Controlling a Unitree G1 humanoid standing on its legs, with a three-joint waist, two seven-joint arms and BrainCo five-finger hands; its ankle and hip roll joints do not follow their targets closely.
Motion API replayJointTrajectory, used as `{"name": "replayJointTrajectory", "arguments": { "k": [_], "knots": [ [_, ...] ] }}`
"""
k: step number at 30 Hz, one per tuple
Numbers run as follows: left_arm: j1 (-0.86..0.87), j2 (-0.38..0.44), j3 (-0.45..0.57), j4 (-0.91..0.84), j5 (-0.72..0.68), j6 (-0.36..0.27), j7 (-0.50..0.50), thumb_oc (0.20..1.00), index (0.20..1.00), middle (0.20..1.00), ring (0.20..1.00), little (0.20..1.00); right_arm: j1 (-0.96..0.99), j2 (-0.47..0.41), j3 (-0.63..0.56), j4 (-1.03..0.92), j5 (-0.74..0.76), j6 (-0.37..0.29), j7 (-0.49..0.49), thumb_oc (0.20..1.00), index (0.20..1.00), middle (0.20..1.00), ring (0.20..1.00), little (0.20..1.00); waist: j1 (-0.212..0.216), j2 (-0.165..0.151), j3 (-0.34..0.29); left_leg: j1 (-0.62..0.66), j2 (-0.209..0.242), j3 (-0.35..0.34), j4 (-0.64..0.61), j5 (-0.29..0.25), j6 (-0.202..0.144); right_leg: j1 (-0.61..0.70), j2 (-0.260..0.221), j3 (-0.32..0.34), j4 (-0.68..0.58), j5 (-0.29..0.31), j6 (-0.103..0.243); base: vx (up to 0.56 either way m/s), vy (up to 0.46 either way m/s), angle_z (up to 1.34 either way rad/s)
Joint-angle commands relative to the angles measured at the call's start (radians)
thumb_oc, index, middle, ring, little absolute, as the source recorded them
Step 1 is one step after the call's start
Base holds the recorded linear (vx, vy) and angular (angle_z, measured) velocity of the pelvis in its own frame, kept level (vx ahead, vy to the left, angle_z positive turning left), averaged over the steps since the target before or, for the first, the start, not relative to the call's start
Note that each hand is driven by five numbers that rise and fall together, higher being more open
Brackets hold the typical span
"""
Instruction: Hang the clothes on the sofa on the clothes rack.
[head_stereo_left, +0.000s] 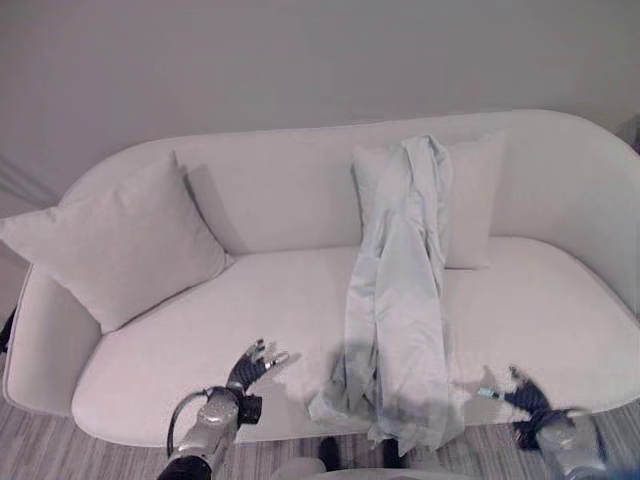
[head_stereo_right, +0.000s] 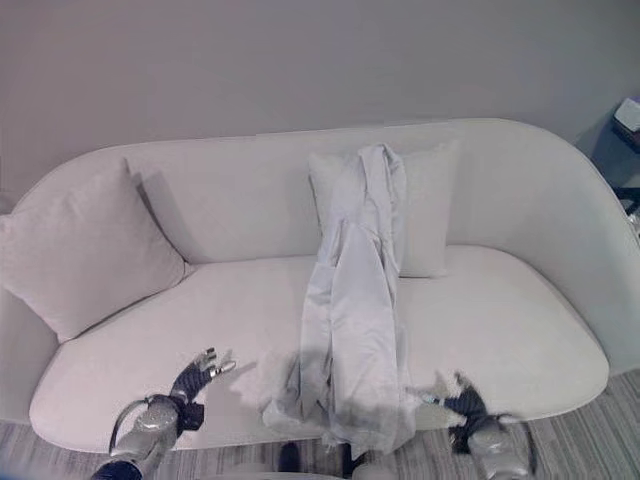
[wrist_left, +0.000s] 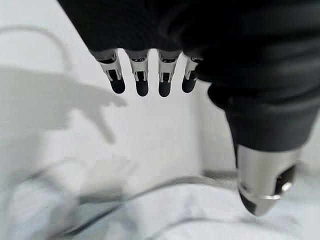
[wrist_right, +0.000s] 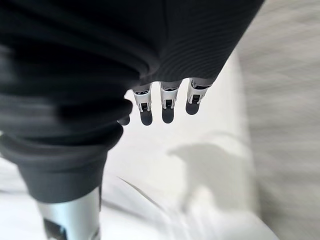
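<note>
Eye views: pale shirt (head_stereo_left: 400, 300) draped from sofa (head_stereo_left: 560, 300) back over a cushion (head_stereo_left: 470, 195) down past seat edge; left hand (head_stereo_left: 252, 368) and right hand (head_stereo_left: 520, 398) held either side | Left wrist: fingers (wrist_left: 142, 80) straight, nothing held | Right wrist: fingers (wrist_right: 168, 107) straight, nothing held

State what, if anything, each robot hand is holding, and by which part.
Nothing is held. The left hand and right hand hover open over the sofa seat, on either side of the pale garment, fingers straight, touching no cloth.
</note>
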Motion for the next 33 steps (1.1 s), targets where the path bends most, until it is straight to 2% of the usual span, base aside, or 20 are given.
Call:
{"name": "replayJointTrajectory", "arguments": {
  "k": [1,4,6,7,9,10,11,23,33],
  "knots": [
    [-0.155,0.028,-0.073,0.06,0.04,-0.045,0.041,1.0,1.0,1.0,1.0,1.0,-0.155,-0.032,0.037,0.042,0.005,-0.043,-0.055,1.0,1.0,1.0,1.0,1.0,-0.011,-0.031,0.045,-0.044,-0.004,-0.054,0.0,-0.035,-0.042,0.015,-0.076,0.029,0.006,-0.047,0.118,-0.19,0.038,-0.13],
    [-0.255,0.044,-0.118,0.065,0.041,-0.051,0.066,1.0,1.0,1.0,1.0,1.0,-0.259,-0.047,0.075,0.056,0.033,-0.048,-0.074,1.0,1.0,1.0,1.0,1.0,-0.014,-0.033,0.075,-0.086,-0.006,-0.056,0.0,-0.02,-0.042,-0.029,-0.076,0.035,0.006,-0.03,0.119,-0.1,0.015,0.0],
    [-0.401,0.075,-0.176,0.1,0.049,-0.051,0.092,1.0,1.0,1.0,1.0,1.0,-0.388,-0.066,0.127,0.062,0.078,-0.058,-0.096,1.0,1.0,1.0,1.0,1.0,-0.02,-0.041,0.105,-0.139,-0.007,-0.058,0.0,0.0,-0.044,-0.083,-0.075,0.047,0.006,-0.007,0.122,-0.11,0.024,0.01],
    [-0.404,0.075,-0.176,0.102,0.049,-0.052,0.092,1.0,1.0,1.0,1.0,1.0,-0.391,-0.066,0.128,0.065,0.079,-0.059,-0.096,1.0,1.0,1.0,1.0,1.0,-0.02,-0.042,0.105,-0.142,-0.008,-0.057,0.0,0.001,-0.044,-0.085,-0.075,0.047,0.006,-0.006,0.122,-0.04,0.007,-0.04],
    [-0.535,0.107,-0.229,0.159,0.074,-0.048,0.111,1.0,1.0,1.0,1.0,1.0,-0.512,-0.076,0.182,0.102,0.129,-0.07,-0.109,1.0,1.0,1.0,1.0,1.0,-0.025,-0.052,0.132,-0.193,-0.008,-0.061,0.0,0.019,-0.049,-0.137,-0.072,0.057,0.006,0.013,0.128,-0.05,0.0,-0.04],
    [-0.538,0.107,-0.229,0.161,0.074,-0.049,0.111,1.0,1.0,1.0,1.0,1.0,-0.516,-0.076,0.184,0.105,0.13,-0.071,-0.109,1.0,1.0,1.0,1.0,1.0,-0.025,-0.052,0.131,-0.196,-0.008,-0.06,0.0,0.019,-0.049,-0.14,-0.072,0.057,0.006,0.013,0.128,-0.07,0.007,-0.01],
    [-0.641,0.136,-0.267,0.225,0.078,-0.045,0.121,1.0,1.0,1.0,1.0,1.0,-0.609,-0.086,0.226,0.146,0.166,-0.075,-0.117,1.0,1.0,1.0,1.0,1.0,-0.028,-0.057,0.15,-0.232,-0.006,-0.063,0.0,0.031,-0.053,-0.176,-0.069,0.066,0.006,0.024,0.132,-0.05,0.011,-0.06],
    [-1.133,0.248,-0.46,0.514,0.095,-0.05,0.191,1.0,1.0,1.0,1.0,1.0,-1.064,-0.104,0.445,0.351,0.283,-0.103,-0.157,1.0,1.0,1.0,1.0,1.0,-0.054,-0.083,0.199,-0.422,0.003,-0.08,0.0,0.08,-0.067,-0.378,-0.053,0.102,0.006,0.069,0.158,-0.01,0.012,-0.03],
    [-1.361,0.261,-0.586,0.575,0.121,-0.052,0.233,1.0,1.0,1.0,1.0,1.0,-1.257,-0.112,0.556,0.427,0.355,-0.125,-0.155,1.0,1.0,1.0,1.0,1.0,-0.068,-0.09,0.215,-0.528,-0.007,-0.096,0.0,0.095,-0.072,-0.489,-0.05,0.103,0.006,0.089,0.17,0.0,0.001,0.0]
  ]
}}
